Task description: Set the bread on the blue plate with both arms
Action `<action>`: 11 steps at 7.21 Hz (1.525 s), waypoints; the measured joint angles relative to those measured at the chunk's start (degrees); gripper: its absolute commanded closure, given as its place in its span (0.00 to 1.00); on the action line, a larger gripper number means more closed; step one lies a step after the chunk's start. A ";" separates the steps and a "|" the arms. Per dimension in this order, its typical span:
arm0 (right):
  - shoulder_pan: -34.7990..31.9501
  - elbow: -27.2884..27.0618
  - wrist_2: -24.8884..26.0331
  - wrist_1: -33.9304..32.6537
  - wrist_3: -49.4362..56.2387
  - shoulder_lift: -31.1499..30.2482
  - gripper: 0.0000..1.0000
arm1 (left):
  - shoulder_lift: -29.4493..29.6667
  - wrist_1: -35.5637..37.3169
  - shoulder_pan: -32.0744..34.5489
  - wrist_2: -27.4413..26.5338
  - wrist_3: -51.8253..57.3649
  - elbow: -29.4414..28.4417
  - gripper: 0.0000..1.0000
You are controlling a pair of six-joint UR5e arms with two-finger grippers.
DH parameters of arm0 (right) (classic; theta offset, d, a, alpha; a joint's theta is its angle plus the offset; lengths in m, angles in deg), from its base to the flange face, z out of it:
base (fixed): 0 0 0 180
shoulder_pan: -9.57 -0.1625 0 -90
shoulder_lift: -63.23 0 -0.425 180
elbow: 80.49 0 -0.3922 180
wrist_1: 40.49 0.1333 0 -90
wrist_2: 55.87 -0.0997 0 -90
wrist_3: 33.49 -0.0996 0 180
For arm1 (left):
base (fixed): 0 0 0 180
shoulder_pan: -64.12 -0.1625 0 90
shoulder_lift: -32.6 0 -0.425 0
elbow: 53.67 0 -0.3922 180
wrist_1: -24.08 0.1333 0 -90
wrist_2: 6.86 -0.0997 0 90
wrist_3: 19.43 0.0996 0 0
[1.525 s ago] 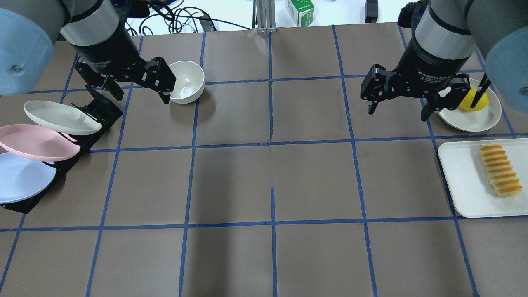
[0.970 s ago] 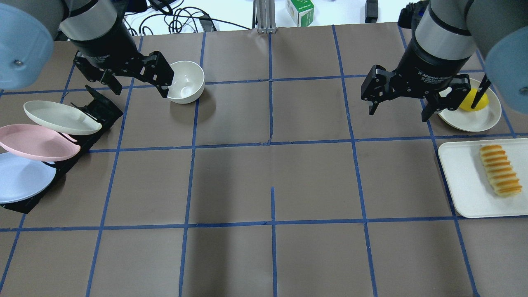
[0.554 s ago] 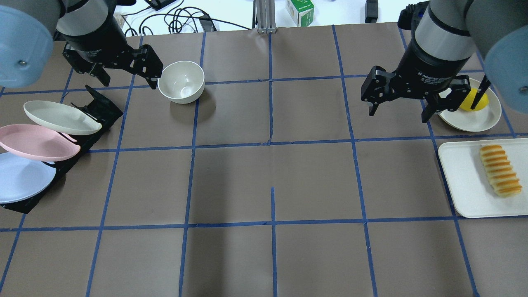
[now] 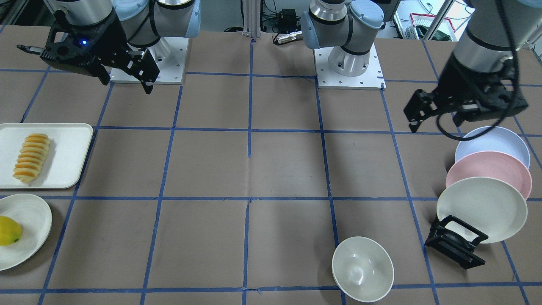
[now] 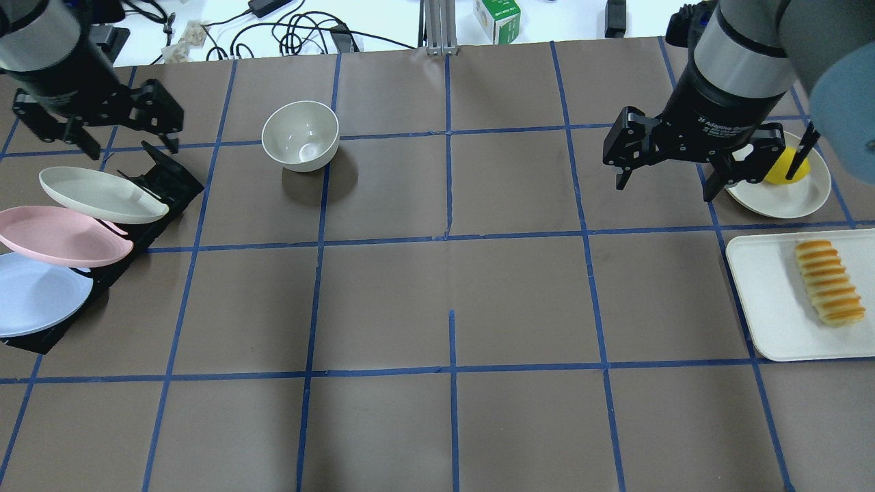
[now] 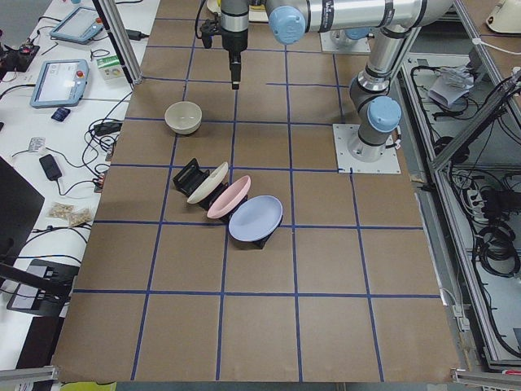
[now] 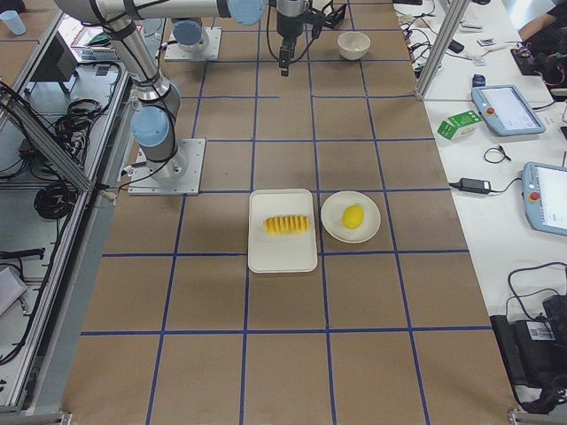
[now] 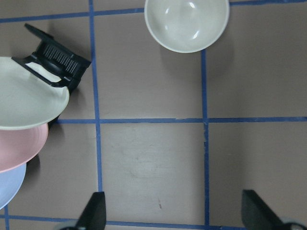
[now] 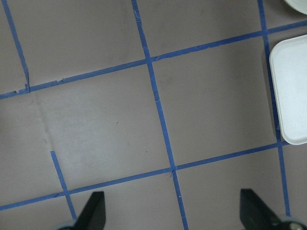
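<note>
At the table's right edge the bread (image 5: pixel 829 281) lies untouched on its white tray (image 5: pixel 759 294), the blue plate (image 5: pixel 34 294) leans in the rack (image 5: pixel 164 181) far left, and the left gripper (image 5: pixel 132 149) and right gripper (image 5: pixel 663 191) hang open and empty, so every step remains

The left gripper (image 8: pixel 173 215) is hanging over the brown table (image 8: pixel 148 163), its 2 black fingertips (image 8: pixel 96 211) poking in at the bottom edge, spread wide apart. Blue tape (image 8: pixel 144 120) is crossing the frame in a grid. A cream bowl (image 8: pixel 187 21) is sitting at top centre. At the left edge, 3 plates are overlapping downward from a black rack (image 8: pixel 55 60): cream-white plate (image 8: pixel 26 103), pink plate (image 8: pixel 19 148), blue plate (image 8: pixel 9 184).
</note>
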 measured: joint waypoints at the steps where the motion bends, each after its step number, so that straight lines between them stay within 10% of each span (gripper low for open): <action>1: 0.10 -0.01 0.11 0.03 0.09 0.09 0.00 | 0.28 0.11 -6.25 -0.08 0.43 1.27 0.00; 6: 12.45 -4.68 0.67 -1.80 15.75 0.76 0.00 | 3.32 5.21 -31.06 0.12 2.13 6.68 0.00; 11: 31.65 -16.90 1.77 -15.34 39.85 0.76 0.00 | 12.72 13.37 -40.12 0.09 2.23 8.43 0.04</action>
